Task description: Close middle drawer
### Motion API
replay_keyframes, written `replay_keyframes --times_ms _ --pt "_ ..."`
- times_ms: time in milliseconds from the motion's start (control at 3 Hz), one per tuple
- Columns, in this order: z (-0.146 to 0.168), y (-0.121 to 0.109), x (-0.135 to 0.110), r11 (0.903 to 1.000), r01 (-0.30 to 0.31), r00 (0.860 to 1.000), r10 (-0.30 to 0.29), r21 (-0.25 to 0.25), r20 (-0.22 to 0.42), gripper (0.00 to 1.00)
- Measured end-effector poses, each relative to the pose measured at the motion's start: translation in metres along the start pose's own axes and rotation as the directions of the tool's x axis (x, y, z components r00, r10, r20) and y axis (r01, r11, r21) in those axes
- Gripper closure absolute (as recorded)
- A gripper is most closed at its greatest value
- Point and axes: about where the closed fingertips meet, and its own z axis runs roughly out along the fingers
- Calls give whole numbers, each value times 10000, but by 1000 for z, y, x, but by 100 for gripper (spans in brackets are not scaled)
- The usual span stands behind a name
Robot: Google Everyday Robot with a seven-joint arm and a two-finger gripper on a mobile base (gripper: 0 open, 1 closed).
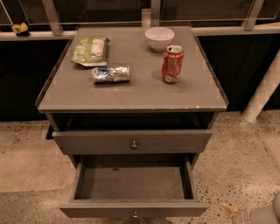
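Floor (26,175): middle drawer (131,209) crosswise, hand (258,216) btm-R

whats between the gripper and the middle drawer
Only bare speckled floor, seen in the camera view: the gripper sits at the bottom right corner, apart from the open middle drawer.

indoor office or lab-like space, not a home. speckled terrazzo floor (26,166), glass panels (109,11) with metal posts (51,17) behind, slanted white post (262,92) at right. grey cabinet (131,94) stands against the panels, snacks on top: white bowl (159,37), red can (172,64), green bag (90,50), crumpled foil pack (111,74). gripper (257,215) sits in the bottom right corner, low over the floor, right of the cabinet.
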Motion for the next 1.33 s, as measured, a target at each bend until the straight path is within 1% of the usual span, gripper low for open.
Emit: replay_keyframes --times_ms 333,667,1000,1333 --pt "51 4 1 9990 -130 9999 134 -417 108 0" --pt "51 4 1 9990 -130 9999 134 -417 108 0" --pt "58 7 5 9985 -399 9989 390 -378 -255 0" --pt "86 15 11 9951 -376 9992 363 -917 -165 0"
